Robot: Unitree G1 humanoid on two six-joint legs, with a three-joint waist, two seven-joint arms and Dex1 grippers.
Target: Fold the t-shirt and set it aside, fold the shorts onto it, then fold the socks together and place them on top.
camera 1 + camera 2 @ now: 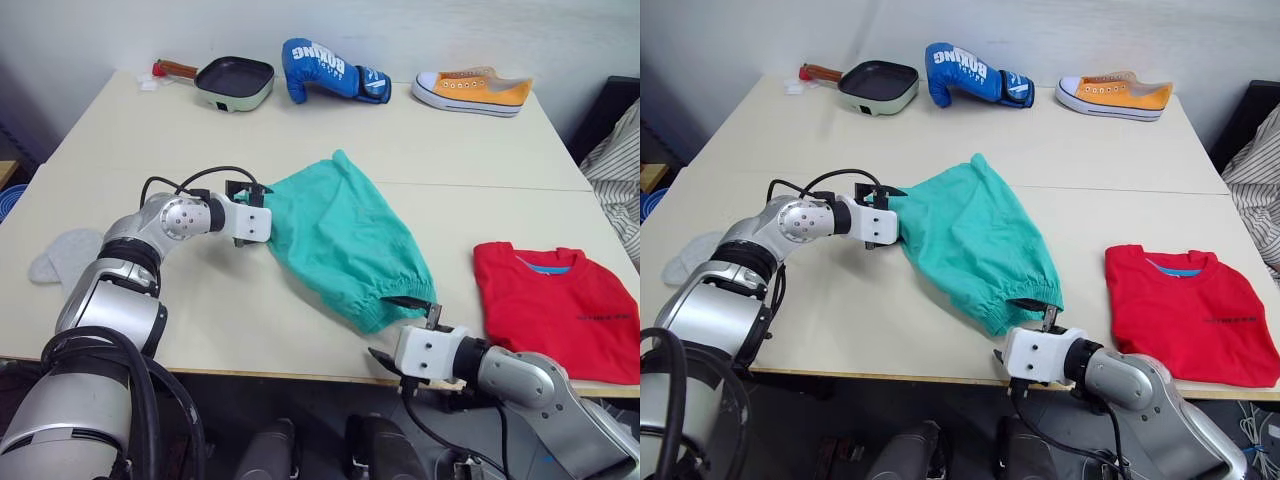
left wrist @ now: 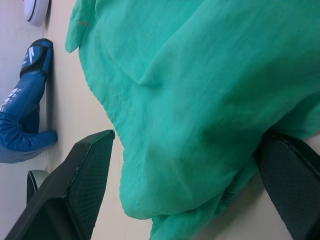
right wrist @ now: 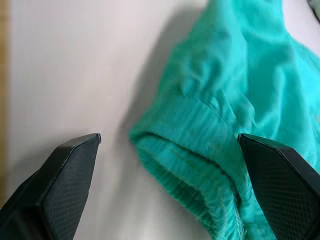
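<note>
The teal-green shorts (image 1: 345,240) lie spread across the middle of the table, with the gathered waistband toward the front edge. My left gripper (image 1: 253,203) is open at the shorts' far-left corner, and a fold of the fabric (image 2: 190,100) sits between its fingers. At the waistband's front corner (image 3: 200,165) my right gripper (image 1: 398,328) is also open, straddling the corner without closing. To the right, the red t-shirt (image 1: 555,305) lies folded near the front edge. The grey socks (image 1: 62,255) rest at the table's left edge.
Along the back of the table (image 1: 440,150) stand a small green pan (image 1: 235,82), a blue boxing glove (image 1: 325,70) and an orange sneaker (image 1: 472,90). A striped cloth (image 1: 615,165) hangs just off the right side. The right gripper is at the table's front edge.
</note>
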